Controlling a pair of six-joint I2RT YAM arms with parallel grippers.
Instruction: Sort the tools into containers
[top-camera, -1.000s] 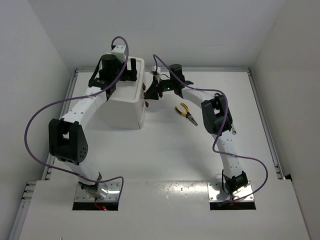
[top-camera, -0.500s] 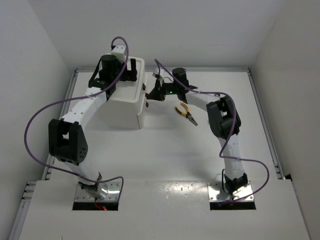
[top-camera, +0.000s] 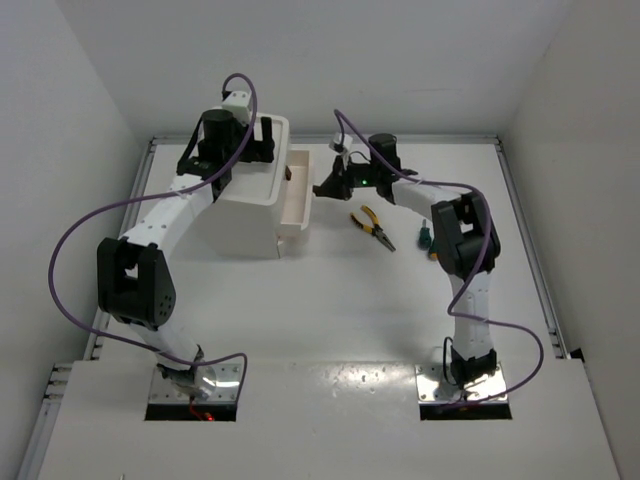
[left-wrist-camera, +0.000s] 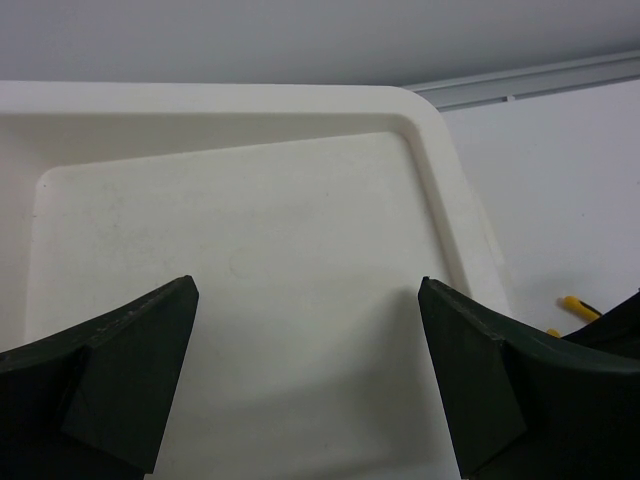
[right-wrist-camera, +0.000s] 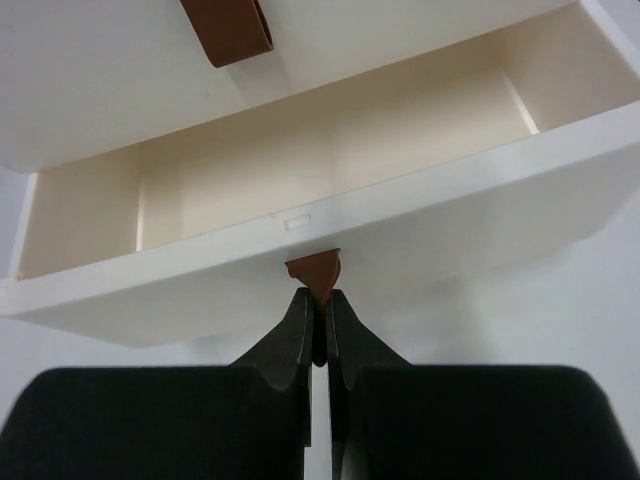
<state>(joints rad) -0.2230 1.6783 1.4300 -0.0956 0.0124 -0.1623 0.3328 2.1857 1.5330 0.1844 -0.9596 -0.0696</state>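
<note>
The white drawer unit (top-camera: 245, 205) stands at the back left. One drawer (top-camera: 295, 200) is pulled out to the right and looks empty inside (right-wrist-camera: 330, 150). My right gripper (top-camera: 320, 190) is shut on that drawer's dark-red knob (right-wrist-camera: 317, 272). Another knob (right-wrist-camera: 228, 28) shows on the drawer above. My left gripper (left-wrist-camera: 310, 390) is open and empty above the unit's shallow top tray (left-wrist-camera: 240, 250), which is bare. Yellow-handled pliers (top-camera: 372, 225) lie on the table right of the drawer. A green screwdriver (top-camera: 424, 238) peeks out beside my right arm. Part of an orange-yellow one shows there too.
White walls enclose the table on three sides. A metal rail (top-camera: 520, 200) runs along the table's right and back edges. My right arm (top-camera: 460, 240) arches over the table's right half, with purple cable loops on both arms.
My right gripper has moved to the right, holding the knob, and the drawer has slid out of the unit. The left arm has not moved.
</note>
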